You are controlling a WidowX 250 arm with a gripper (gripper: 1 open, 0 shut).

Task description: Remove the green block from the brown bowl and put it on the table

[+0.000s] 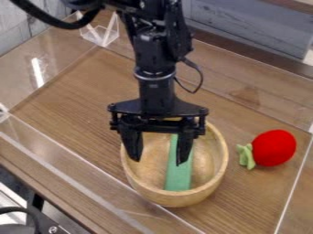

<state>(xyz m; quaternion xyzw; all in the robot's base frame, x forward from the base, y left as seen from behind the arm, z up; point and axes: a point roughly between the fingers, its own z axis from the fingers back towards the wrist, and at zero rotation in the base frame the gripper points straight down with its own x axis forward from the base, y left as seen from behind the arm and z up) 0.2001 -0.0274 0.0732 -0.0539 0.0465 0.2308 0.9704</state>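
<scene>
Inside the brown bowl [137, 174], the green block [180, 169] lies between the wide-spread tool [158, 151] fingers

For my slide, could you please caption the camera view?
Open fingers straddle the green block inside the brown bowl.

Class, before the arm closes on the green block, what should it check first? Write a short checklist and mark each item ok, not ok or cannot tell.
1. Tool open: ok, jaws spread wide.
2. Tool pointing down into the brown bowl: ok.
3. Green block between the fingers: cannot tell; one finger overlaps the block's upper end.
4. Fingers clear of the bowl rim: cannot tell from this view.
5. Bare table for setting the block down: ok.
6. Red strawberry toy out of the way: ok, outside the bowl.
</scene>
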